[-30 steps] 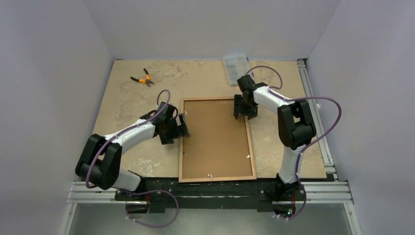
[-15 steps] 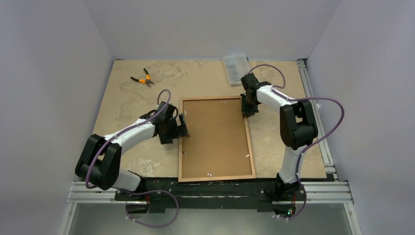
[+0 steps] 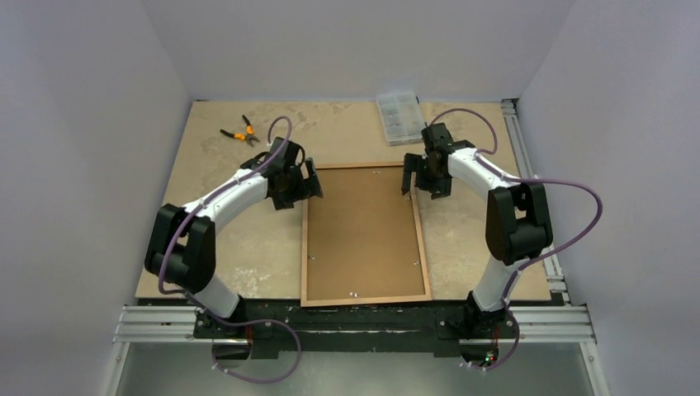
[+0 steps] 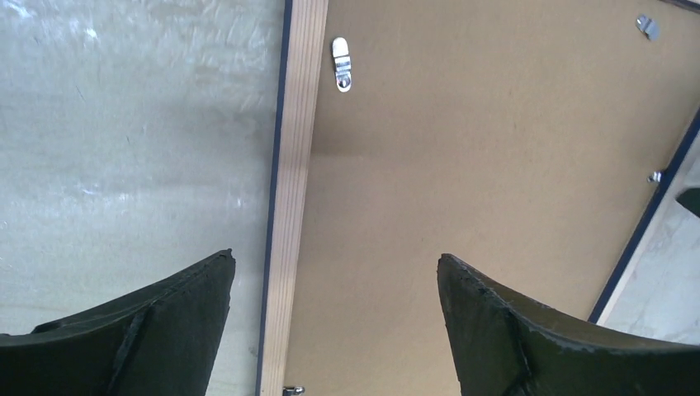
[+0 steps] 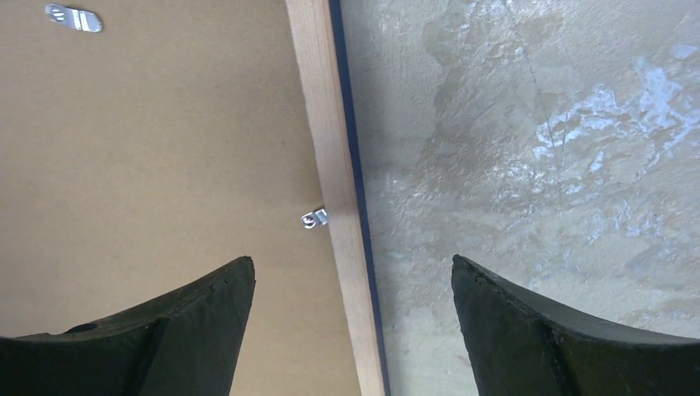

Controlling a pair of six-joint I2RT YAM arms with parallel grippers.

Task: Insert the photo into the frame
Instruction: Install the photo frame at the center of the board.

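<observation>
The frame lies face down in the middle of the table, its light wood rails up, with a plain brown backing board in it. The photo is hidden. My left gripper is open and hovers astride the left rail near the far left corner; the left wrist view shows the gripper empty. My right gripper is open astride the right rail near the far right corner; the right wrist view shows the gripper empty.
Small metal clips sit along the inside of the rails. Orange-handled pliers lie at the far left. A clear compartment box stands at the back. Aluminium rails run along the right edge.
My left gripper moved from the middle of the left rail up to the far left corner. My right gripper opened wider over the right rail.
</observation>
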